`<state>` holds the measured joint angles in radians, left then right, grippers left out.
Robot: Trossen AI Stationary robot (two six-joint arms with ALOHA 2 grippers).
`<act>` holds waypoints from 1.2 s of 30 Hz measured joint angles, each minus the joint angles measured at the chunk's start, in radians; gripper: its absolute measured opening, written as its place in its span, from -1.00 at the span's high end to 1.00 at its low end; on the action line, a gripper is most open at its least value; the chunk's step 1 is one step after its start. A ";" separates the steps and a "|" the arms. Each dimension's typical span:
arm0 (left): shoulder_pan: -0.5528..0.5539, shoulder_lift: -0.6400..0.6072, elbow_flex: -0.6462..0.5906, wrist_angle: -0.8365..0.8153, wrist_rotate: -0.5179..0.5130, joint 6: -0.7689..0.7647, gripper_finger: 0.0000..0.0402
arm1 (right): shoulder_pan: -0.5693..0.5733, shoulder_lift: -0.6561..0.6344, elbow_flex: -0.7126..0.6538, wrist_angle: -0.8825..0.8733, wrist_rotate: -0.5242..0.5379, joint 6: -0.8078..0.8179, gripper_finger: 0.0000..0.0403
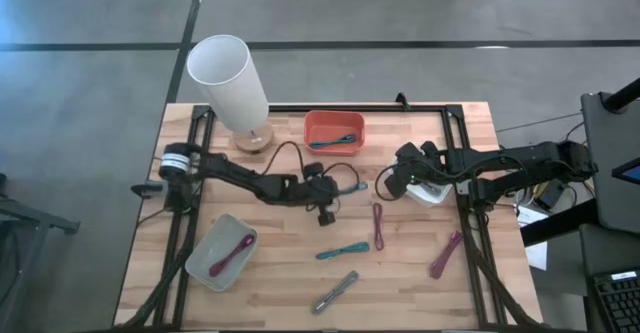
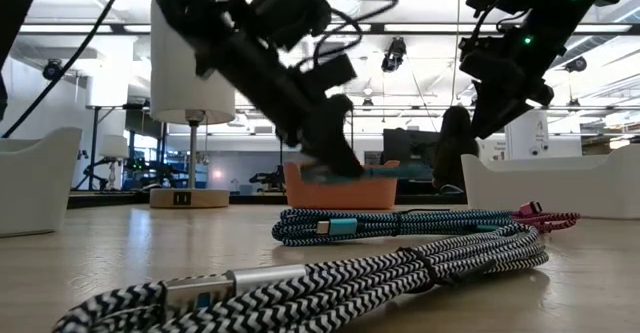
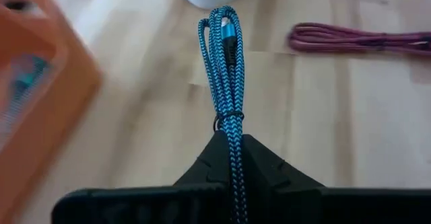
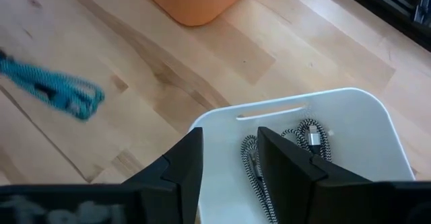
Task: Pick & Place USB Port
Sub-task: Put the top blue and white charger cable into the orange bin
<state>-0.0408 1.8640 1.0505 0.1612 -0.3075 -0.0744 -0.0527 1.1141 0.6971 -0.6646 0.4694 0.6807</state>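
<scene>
Striped black-and-white cable [image 2: 330, 278] lies closest to the low camera, slack on the bench [image 1: 290, 288] with a teal coil [image 2: 345, 223] just behind it. The piece that matters now is the blue cable [image 3: 225, 69]: the left tool [image 3: 232, 163] is pinched fully shut near the middle of its bundle, and the loop sticks straight out ahead of the fingers. From above, that tool [image 1: 325, 188] sits near the bench's middle, with the orange bin [image 1: 334, 131] at about 12 o'clock from it, close by. That bin already has a teal cable in it, so I'd judge it the likely drop spot, though I can't be sure.

To do this step well, I'd want the arm to lift enough that the hanging loop clears the bin's near wall before travelling over, then go slowly, because the grip is near the middle and the free length could swing or snag the rim. Letting go only when most of the bundle is over the bin's floor would keep it from draping over the edge.

Out at 3 o'clock, the right tool [image 4: 225, 163] hovers with its fingers apart over the white tray [image 4: 363, 116], which holds a striped cable [image 4: 306, 140]; it grips nothing. Magenta cables [image 1: 379, 223] lie toward 4 o'clock and a grey tray [image 1: 222, 251] toward 8 o'clock, and a lamp [image 1: 232, 83] stands at 10 o'clock.
</scene>
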 joint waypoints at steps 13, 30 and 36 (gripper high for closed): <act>0.187 -0.051 0.174 -0.317 -0.032 0.251 0.91 | 0.000 0.000 0.000 0.008 0.001 0.000 0.39; 0.364 -0.046 0.219 -0.334 -0.044 0.357 0.90 | 0.000 0.000 0.000 0.017 0.002 -0.001 0.40; 0.402 -0.045 0.150 -0.278 0.048 0.337 0.90 | 0.000 0.000 -0.001 0.021 0.002 -0.001 0.38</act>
<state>0.3614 1.8187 1.2002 -0.1168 -0.2598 0.2630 -0.0528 1.1141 0.6958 -0.6438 0.4710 0.6800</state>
